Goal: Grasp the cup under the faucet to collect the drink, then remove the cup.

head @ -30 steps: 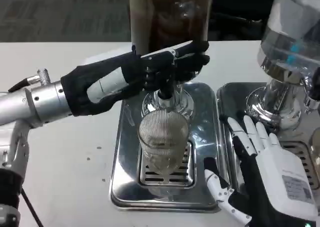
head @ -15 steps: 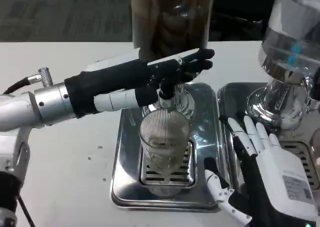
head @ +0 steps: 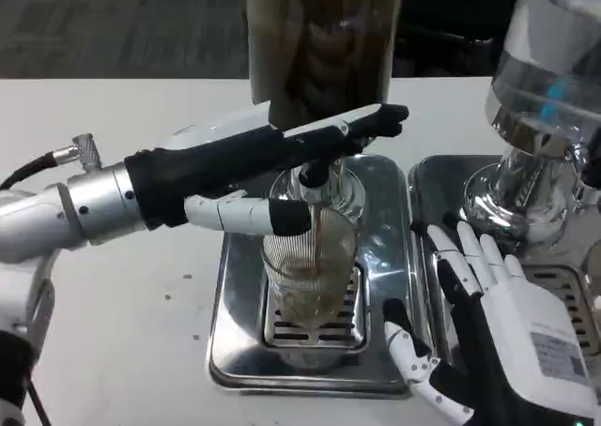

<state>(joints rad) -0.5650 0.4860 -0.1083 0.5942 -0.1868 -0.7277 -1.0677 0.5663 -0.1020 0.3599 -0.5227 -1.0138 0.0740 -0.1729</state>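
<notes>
A clear ribbed glass cup [head: 308, 274] is standing upright on the slotted grate of a polished steel drip tray [head: 235, 351], directly under the faucet [head: 315, 174] of a tall drink dispenser [head: 324, 41] whose transparent cylinder is holding dark brown liquid. A thin brown stream [head: 317, 224] is falling from the spout into the cup, and a shallow layer of brown drink is showing through the fluted wall near the bottom.

The left hand [head: 282, 177] is reaching in from the left, its silver forearm giving way to a black-sleeved back. Its long black fingers [head: 362, 126] are lying straight and together across the top of the faucet, pressing on the tap, while the white thumb with a black tip [head: 254, 213] is stretching out beneath them, just by the cup's rim. It is gripping nothing; whether the thumb is touching the glass cannot be told.

The right hand [head: 488, 332] is lying on the right rim of the tray, near the cup but apart from it, with its glossy white back up and its white-and-black fingers spread wide, holding nothing.

To the right, a second mirror-bright tray [head: 441, 177] is carrying another dispenser [head: 545, 98] with a rounded clear vessel on a flared chrome base. Both trays are sitting on the matte white worktop [head: 122, 332].
</notes>
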